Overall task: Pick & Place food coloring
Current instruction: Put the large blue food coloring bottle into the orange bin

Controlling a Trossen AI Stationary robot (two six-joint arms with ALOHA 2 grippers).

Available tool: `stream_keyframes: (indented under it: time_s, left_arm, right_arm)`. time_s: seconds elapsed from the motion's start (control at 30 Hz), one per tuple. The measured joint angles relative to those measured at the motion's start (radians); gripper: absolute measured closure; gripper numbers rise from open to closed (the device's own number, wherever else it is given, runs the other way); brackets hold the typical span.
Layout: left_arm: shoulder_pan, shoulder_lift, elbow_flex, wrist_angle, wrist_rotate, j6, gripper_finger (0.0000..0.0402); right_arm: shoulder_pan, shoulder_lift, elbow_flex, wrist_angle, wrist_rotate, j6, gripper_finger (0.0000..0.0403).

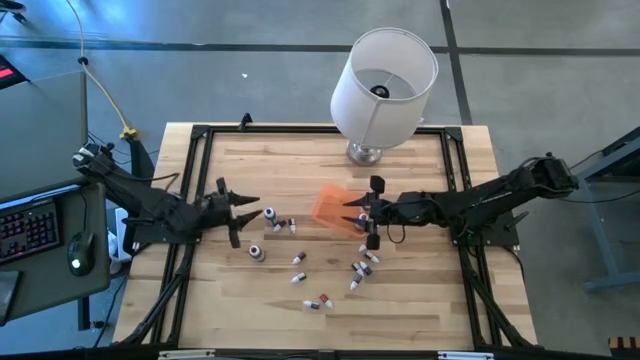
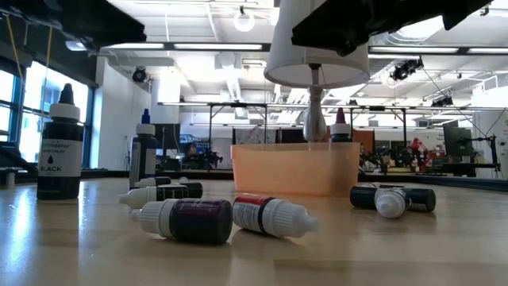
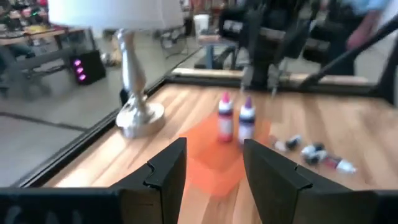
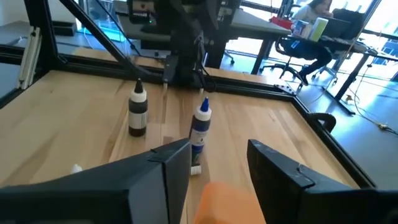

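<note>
Several tiny food coloring bottles lie on their sides on the wooden table [image 1: 300, 278] [image 2: 194, 220]. A black one [image 4: 138, 112] [image 2: 59, 143] and a blue one [image 4: 201, 127] [image 1: 270, 215] stand upright. Two more [image 3: 235, 119] stand at the orange box [image 1: 332, 206], apparently inside it. My left gripper [image 1: 245, 208] [image 3: 214, 168] is open, left of the blue bottle, pointing at the box. My right gripper [image 1: 358, 212] [image 4: 217, 168] is open, above the box's right edge, facing the left arm.
A lamp with a white shade [image 1: 383, 75] stands on its metal base [image 3: 138, 118] at the table's far edge, just behind the box. A black frame [image 1: 200, 135] runs around the tabletop. Bare wood lies along the near edge [image 1: 400, 320].
</note>
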Motion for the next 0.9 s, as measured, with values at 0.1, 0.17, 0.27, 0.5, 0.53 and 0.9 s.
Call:
stream_keyframes:
  time_s: [0.1,0.17,0.27,0.5,0.53,0.9]
  left_arm:
    - [0.000,0.067,0.001,-0.016,-0.074,-0.187,0.0245]
    - [0.001,0.118,0.001,-0.032,-0.079,-0.262,0.0245]
    - [0.001,0.188,0.001,-0.033,-0.082,-0.296,0.0245]
    - [0.063,0.350,0.000,-0.035,-0.126,-0.469,0.0245]
    - [0.077,0.367,0.001,-0.034,-0.119,-0.492,0.0245]
    - [0.139,0.496,0.001,-0.026,-0.011,-0.561,0.0245]
  right_arm:
    - [0.000,-0.001,0.000,0.003,0.000,0.000,0.0260]
    - [0.000,-0.001,0.000,0.007,0.000,-0.005,0.0262]
    - [0.000,-0.001,0.000,0.026,0.000,-0.039,0.0263]
    - [0.000,-0.001,0.000,0.017,-0.001,-0.045,0.0263]
    - [0.001,-0.001,0.000,0.014,-0.005,-0.045,0.0263]
    - [0.001,-0.002,0.000,-0.049,-0.005,-0.043,0.0263]
